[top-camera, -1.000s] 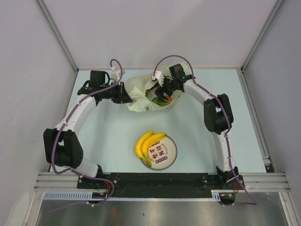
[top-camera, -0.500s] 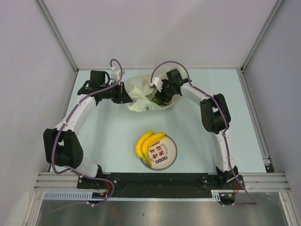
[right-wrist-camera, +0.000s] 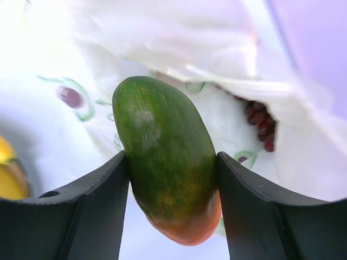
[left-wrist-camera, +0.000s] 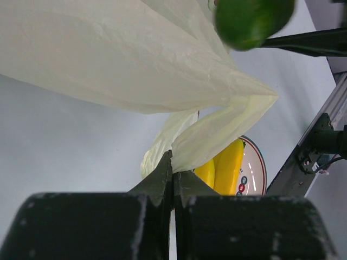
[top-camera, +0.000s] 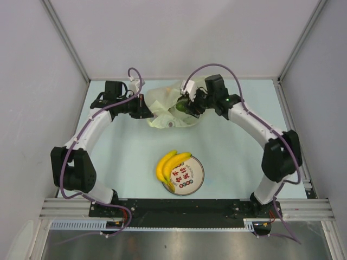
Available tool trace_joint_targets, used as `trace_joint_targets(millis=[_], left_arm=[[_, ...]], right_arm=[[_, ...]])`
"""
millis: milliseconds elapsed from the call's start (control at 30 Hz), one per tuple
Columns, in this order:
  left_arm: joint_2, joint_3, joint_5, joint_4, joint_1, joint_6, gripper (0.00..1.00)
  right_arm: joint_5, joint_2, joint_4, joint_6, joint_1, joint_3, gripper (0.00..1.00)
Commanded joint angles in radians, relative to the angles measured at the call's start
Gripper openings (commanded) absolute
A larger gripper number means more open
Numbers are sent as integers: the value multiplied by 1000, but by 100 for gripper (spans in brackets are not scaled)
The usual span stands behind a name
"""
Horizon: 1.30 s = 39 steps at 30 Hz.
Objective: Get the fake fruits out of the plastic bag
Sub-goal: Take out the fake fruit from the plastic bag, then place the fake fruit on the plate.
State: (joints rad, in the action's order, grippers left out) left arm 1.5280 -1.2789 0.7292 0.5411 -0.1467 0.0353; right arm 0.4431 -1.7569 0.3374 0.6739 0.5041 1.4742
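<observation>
Pale blue table (top-camera: 124, 157) bears the plastic bag (top-camera: 160, 104); grey walls (top-camera: 179, 38) around.

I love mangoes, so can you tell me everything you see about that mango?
The mango is smooth and plastic-looking, dark green fading to orange-red at its lower end in the right wrist view. The right gripper clamps it between both fingers, one on each side. It hangs lengthwise over the crinkly plastic bag.

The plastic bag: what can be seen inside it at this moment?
A dark red grape bunch shows inside the bag. The right tool holds a mango at its mouth. Crinkled plastic covers anything deeper.
</observation>
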Motion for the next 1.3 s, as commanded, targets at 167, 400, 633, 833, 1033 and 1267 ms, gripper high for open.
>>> trace_joint_targets(millis=[167, 400, 633, 833, 1033, 1267], left_arm=[[-26, -31, 39, -21, -7, 18, 0], [-66, 9, 52, -53, -5, 69, 0], [-98, 38, 58, -50, -5, 81, 0], [-130, 73, 64, -70, -7, 95, 0], [-163, 105, 59, -73, -5, 89, 0], [-189, 145, 59, -69, -7, 94, 0]], right_arm=[[40, 347, 185, -281, 66, -156, 42], [91, 487, 302, -522, 87, -363, 42], [8, 548, 282, -277, 281, -497, 39], [-124, 588, 125, -41, 448, -617, 39], [-123, 635, -42, 237, 491, -733, 39], [-31, 671, -228, 476, 511, -854, 40]])
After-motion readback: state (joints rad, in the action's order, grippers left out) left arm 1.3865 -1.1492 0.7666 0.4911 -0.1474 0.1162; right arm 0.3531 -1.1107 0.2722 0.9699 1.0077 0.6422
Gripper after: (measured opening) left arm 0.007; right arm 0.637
